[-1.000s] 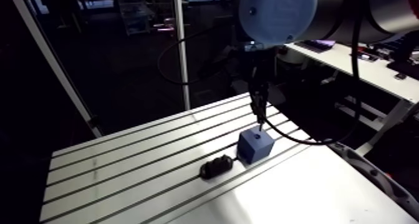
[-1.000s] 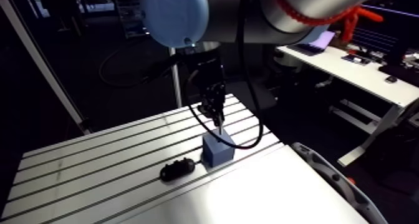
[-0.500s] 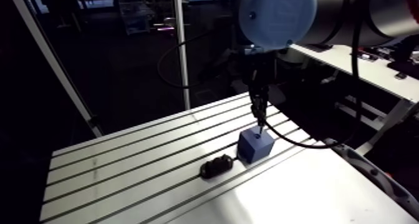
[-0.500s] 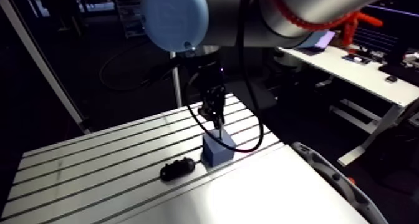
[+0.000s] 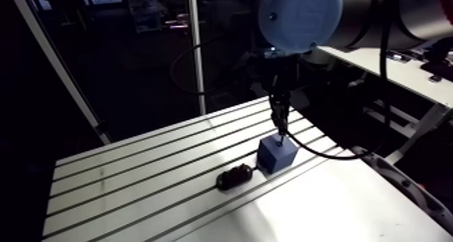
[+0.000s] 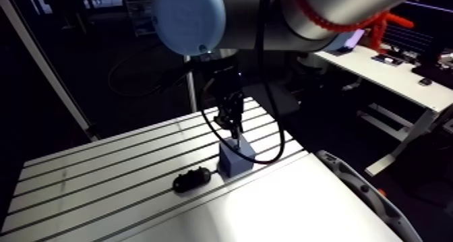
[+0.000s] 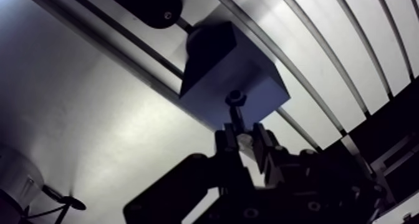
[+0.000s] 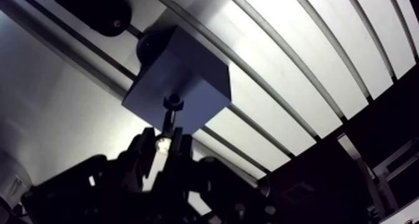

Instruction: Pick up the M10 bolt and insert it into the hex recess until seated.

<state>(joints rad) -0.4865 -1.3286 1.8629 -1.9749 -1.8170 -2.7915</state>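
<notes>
A blue block (image 5: 276,154) stands on the slotted table (image 5: 135,170), with a dark recess in its top face. My gripper (image 7: 245,139) hangs straight above the block and is shut on the M10 bolt (image 7: 235,111). The bolt points down out of the fingertips, hex head lowest. In the wrist view the head (image 8: 173,103) lies over the block's top face (image 8: 187,83), just ahead of the fingers. I cannot tell whether the head touches the block. In the arm view the gripper (image 6: 231,127) sits right over the block (image 6: 236,158).
A black oval object (image 5: 234,178) lies on the table just beside the block, and shows ahead of the block in the wrist view (image 7: 147,3). A smooth white plate (image 5: 337,211) covers the table's near side. The table's far edge drops off behind the block.
The gripper with the bolt has come down a little toward the block's top. The arm view has shifted slightly with the arm. Block and black object have stayed put.
</notes>
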